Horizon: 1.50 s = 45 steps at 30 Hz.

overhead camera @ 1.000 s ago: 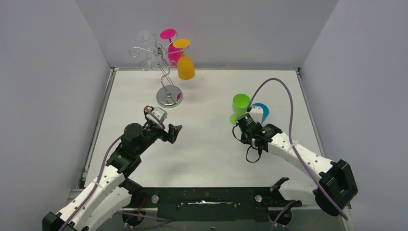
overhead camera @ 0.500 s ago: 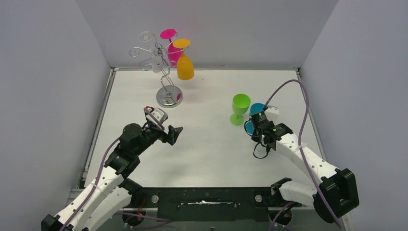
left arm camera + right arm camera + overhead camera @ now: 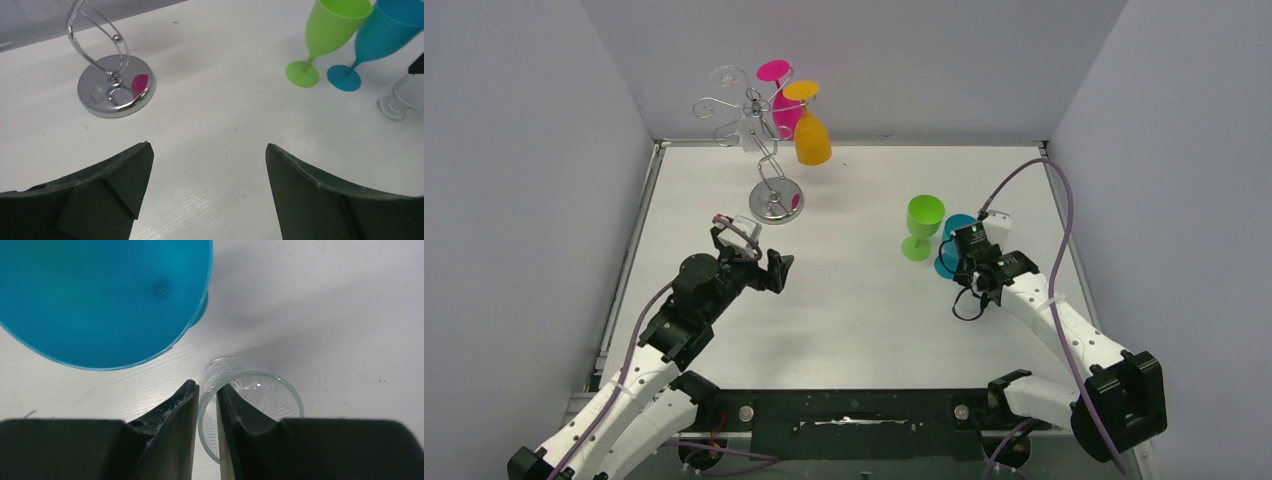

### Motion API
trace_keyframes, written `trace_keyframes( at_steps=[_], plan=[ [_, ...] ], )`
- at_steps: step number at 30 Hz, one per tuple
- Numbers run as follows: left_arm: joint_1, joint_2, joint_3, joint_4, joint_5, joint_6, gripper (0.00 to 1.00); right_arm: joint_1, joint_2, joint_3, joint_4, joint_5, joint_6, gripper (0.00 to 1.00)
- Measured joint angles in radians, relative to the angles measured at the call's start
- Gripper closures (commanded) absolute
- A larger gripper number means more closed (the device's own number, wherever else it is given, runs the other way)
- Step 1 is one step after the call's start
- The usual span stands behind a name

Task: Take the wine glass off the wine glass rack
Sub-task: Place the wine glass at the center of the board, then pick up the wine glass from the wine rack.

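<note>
Right claw point(image 3: 206, 387) is low on the right of the worktop point(image 3: 854, 320), fingers nearly together astride the rim of the clear wine glass point(image 3: 260, 390), one inside and one outside. Can't tell if they pinch it or have slack. That glass stands upright just beside the blue glass point(image 3: 100, 295) and green glass point(image 3: 330, 25), so three are off.

Left claw point(image 3: 208, 146) is spread wide and empty, near the base of the wine glass rack point(image 3: 776, 202).

Hung bowl-down on the rack: pink glass point(image 3: 784, 108), orange glass point(image 3: 812, 142) and what looks like a hanging clear glass point(image 3: 724, 76). Roughly halfway if all must come off.

Rack is thin shiny wire on a round mirror base. Coloured glasses look like matte plastic; the clear one is thin-walled and patterned.
</note>
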Motion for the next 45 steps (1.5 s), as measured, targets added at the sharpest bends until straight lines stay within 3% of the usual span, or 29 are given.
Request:
trace_keyframes(
  at_steps=[7, 12, 22, 31, 39, 45],
  plan=[
    [0.005, 0.042, 0.04, -0.072, -0.179, -0.109, 0.14, 0.0, -0.04, 0.02, 0.013, 0.004, -0.023, 0.66],
    [0.052, 0.102, 0.114, -0.15, -0.209, -0.193, 0.13, 0.0, -0.09, 0.033, 0.024, -0.001, -0.029, 0.65],
    [0.238, 0.257, 0.53, -0.269, 0.025, -0.322, 0.12, 0.0, -0.168, 0.111, 0.045, -0.063, -0.037, 0.52],
    [0.262, 0.427, 0.748, -0.209, 0.215, -0.367, 0.17, 0.0, -0.267, 0.09, 0.172, -0.179, -0.007, 0.51],
    [0.264, 0.771, 1.085, -0.164, 0.293, -0.425, 0.23, 0.0, -0.251, 0.072, 0.197, -0.239, 0.013, 0.5],
    [0.27, 0.866, 1.13, -0.124, 0.291, -0.443, 0.26, 0.0, -0.254, 0.072, 0.19, -0.24, 0.02, 0.37]
  ],
)
